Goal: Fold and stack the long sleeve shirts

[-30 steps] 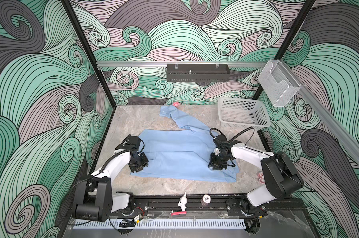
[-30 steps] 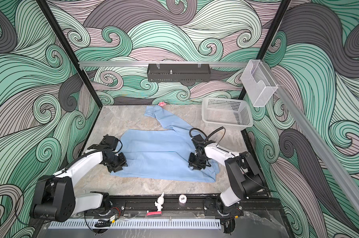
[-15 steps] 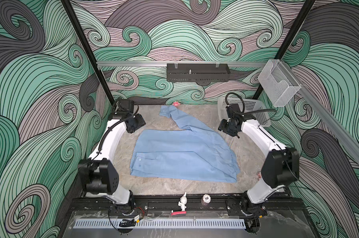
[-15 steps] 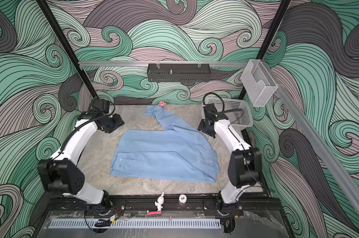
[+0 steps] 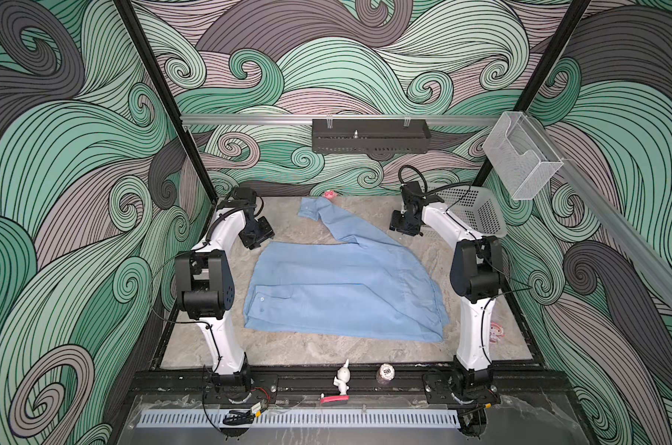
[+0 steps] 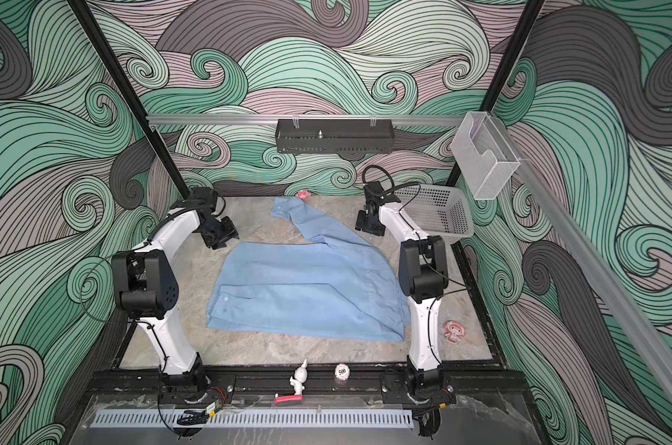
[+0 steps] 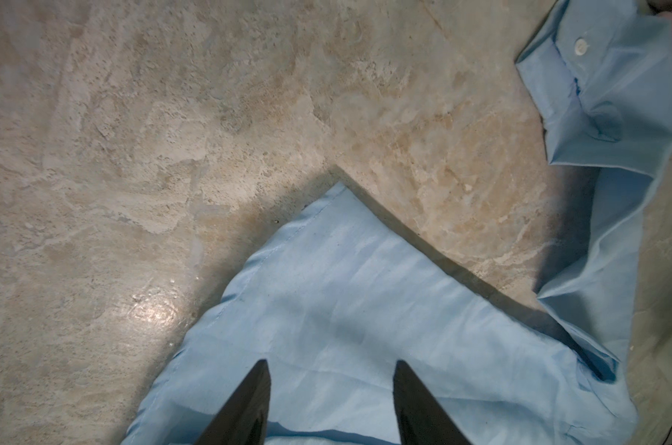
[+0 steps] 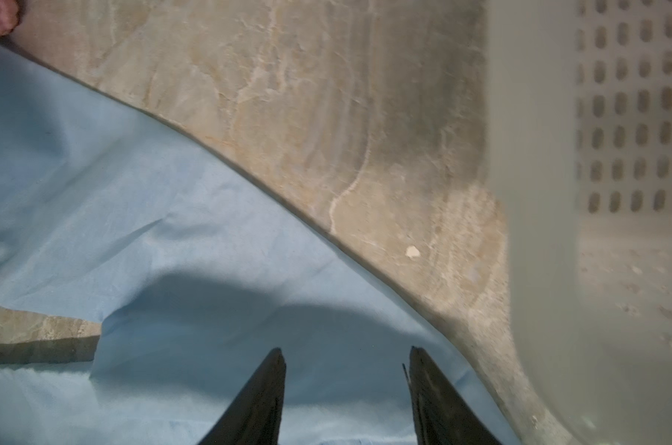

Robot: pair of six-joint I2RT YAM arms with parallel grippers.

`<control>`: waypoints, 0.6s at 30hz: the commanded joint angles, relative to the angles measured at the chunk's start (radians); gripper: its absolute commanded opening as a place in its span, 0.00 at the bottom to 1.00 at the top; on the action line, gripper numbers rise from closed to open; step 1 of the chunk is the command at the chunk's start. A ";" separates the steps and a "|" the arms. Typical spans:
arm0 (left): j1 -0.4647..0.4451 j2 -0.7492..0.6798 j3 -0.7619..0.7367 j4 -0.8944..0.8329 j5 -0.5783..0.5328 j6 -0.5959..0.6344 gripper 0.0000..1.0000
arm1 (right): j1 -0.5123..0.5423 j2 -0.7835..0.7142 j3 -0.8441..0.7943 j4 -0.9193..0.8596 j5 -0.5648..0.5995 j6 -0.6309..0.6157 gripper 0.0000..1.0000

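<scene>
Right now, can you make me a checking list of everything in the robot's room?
Surface: beige marbled stone-look tabletop, no spills seen.
Job's things: one light blue woven button-up shirt, lying flat, one sleeve stretched toward the back.
Clutter: white perforated plastic basket, back right; small white rabbit figurine on the front rail.
Grippers: left gripper and right gripper open, empty, above the shirt.
Cables: black looped cable above the right gripper.
Surroundings: green swirl-patterned walls, black wire shelf.

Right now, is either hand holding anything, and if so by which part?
Nothing is held. The left hand and right hand are both open and empty, hovering over the light blue shirt.
</scene>
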 commanded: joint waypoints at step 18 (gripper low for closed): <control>0.048 -0.172 -0.037 -0.040 0.049 0.037 0.54 | 0.091 0.448 0.526 -0.198 0.101 -0.144 0.62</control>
